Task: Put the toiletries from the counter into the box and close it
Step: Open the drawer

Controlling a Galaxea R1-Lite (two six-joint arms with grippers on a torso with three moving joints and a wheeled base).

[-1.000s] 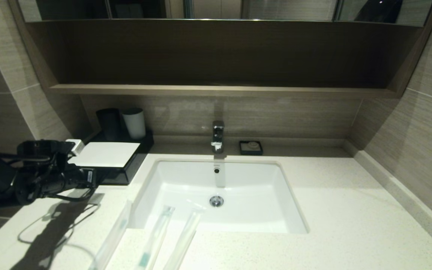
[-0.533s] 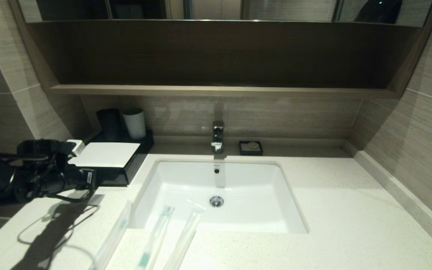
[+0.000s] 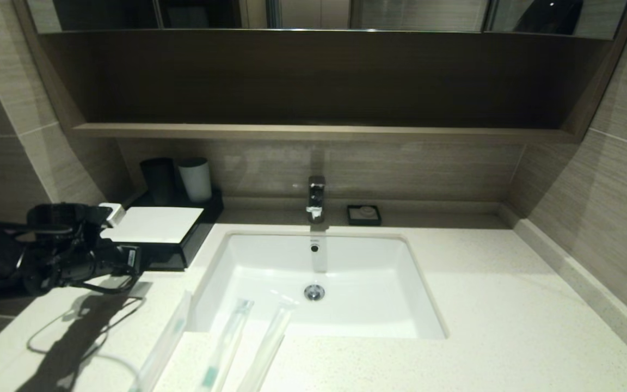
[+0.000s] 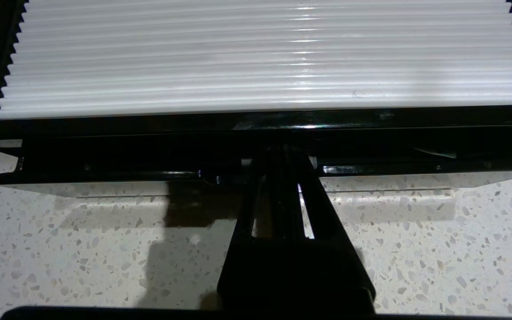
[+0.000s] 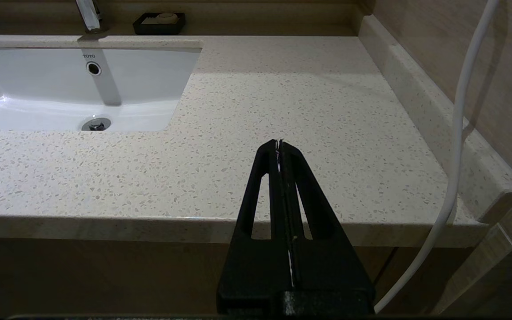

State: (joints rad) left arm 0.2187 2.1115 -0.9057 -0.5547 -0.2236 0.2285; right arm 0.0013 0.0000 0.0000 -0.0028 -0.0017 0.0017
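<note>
Three slim clear-wrapped toiletries lie at the near edge of the counter [image 3: 482, 305]. One packet [image 3: 165, 340] is left of the sink, while a toothbrush packet with teal marks [image 3: 225, 348] and a third packet [image 3: 267, 348] reach over the sink's front rim. The low black box [image 3: 174, 256] with a white ribbed top panel [image 4: 265, 58] stands at the back left. My left gripper [image 3: 138, 256] is shut, its tips [image 4: 278, 153] against the middle of the black drawer front [image 4: 105, 153]. Whether they pinch the pull is hidden in the dark. My right gripper [image 5: 279, 142] hangs shut over the counter's front right edge.
A white sink [image 3: 368, 272] with a tap [image 3: 316, 197] fills the counter's middle. A dark cup [image 3: 157, 179] and a white cup [image 3: 195, 178] stand behind the box. A small black soap dish [image 3: 364, 214] sits by the back wall. A white cable [image 5: 454, 133] hangs beside the right gripper.
</note>
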